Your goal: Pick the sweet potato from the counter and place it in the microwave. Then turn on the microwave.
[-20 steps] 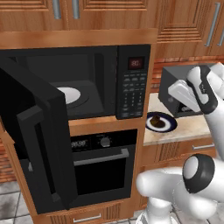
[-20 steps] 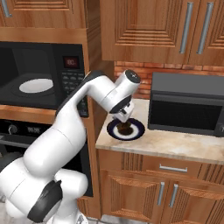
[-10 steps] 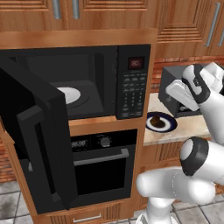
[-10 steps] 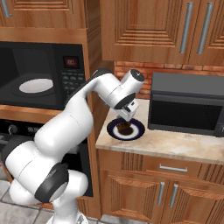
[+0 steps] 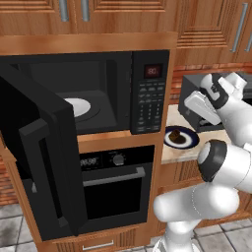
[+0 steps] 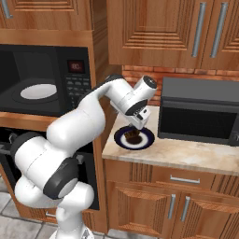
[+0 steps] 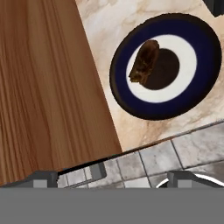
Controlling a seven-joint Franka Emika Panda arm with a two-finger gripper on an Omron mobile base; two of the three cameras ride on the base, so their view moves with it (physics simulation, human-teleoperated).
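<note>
The sweet potato [image 7: 144,61] [image 6: 134,137] [image 5: 175,136] is a dark brown lump lying on a round blue-rimmed plate [image 7: 127,101] [image 6: 150,140] [image 5: 191,143] on the beige counter [image 6: 186,153] [image 5: 172,153]. My gripper [image 7: 138,175] [image 6: 139,126] hangs above the plate, pointing down. It is open, its tips wide apart with nothing between them, and it is clear of the potato. The black microwave [image 5: 98,93] [image 6: 42,79] stands left of the counter. Its door [image 5: 44,157] is swung wide open to the left, and the white turntable [image 5: 78,106] [image 6: 38,91] is bare.
A smaller dark grey box appliance [image 6: 200,109] [image 5: 192,101] stands on the counter just right of the plate. A wooden cabinet side [image 7: 48,87] rises close to the plate's left. A black oven [image 5: 113,182] sits below the microwave. My own arm's elbow [image 5: 216,160] bulks low between base and counter.
The arm's lower links and elbow have swung round and higher. The hand has stayed over the plate, shifting only slightly. The sweet potato has not moved.
</note>
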